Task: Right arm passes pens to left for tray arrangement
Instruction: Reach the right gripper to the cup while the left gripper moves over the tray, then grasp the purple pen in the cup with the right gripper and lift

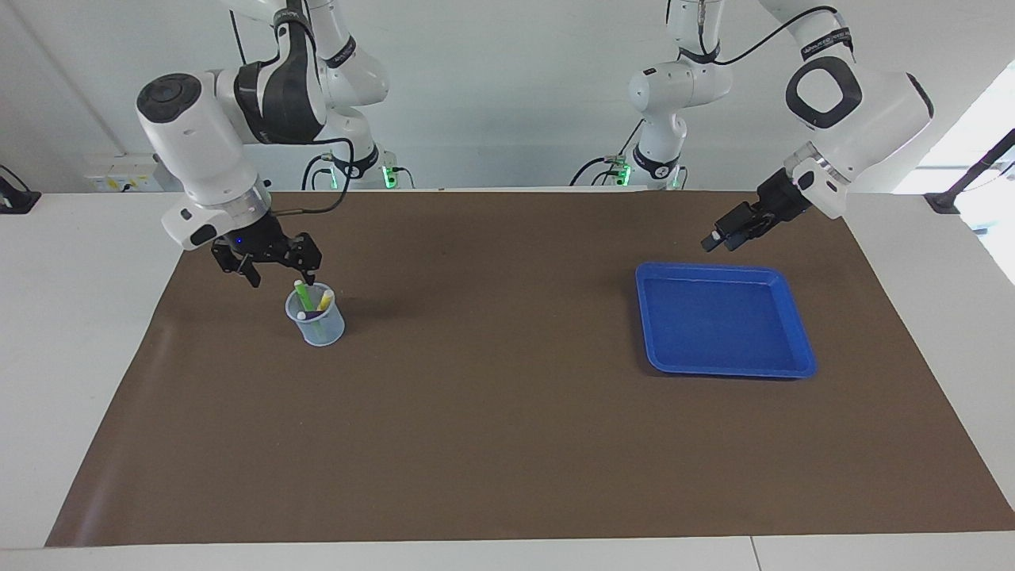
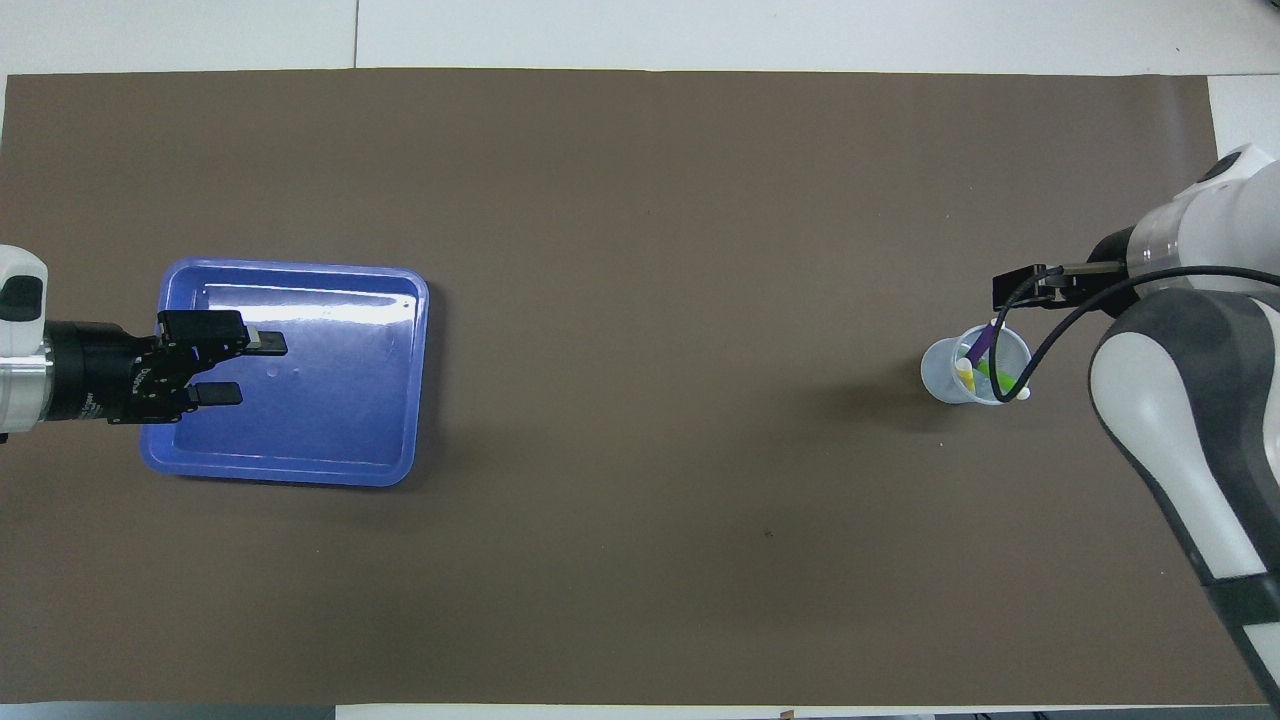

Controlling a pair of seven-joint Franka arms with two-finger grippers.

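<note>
Three pens stand in a small translucent cup (image 1: 317, 329) toward the right arm's end of the table: a green pen (image 1: 304, 295), a yellow pen (image 1: 326, 300) and a purple pen (image 2: 980, 345). My right gripper (image 1: 281, 276) hangs open well above the cup's rim, both fingertips well above the pens, holding nothing. The blue tray (image 1: 714, 325) lies toward the left arm's end with nothing in it. My left gripper (image 1: 714, 238) waits open and raised over the tray (image 2: 330, 420), over its middle.
A brown mat (image 1: 507, 412) covers the table between cup and tray. The right arm's black wrist cable (image 2: 1040, 340) loops over the cup (image 2: 940, 375) in the overhead view.
</note>
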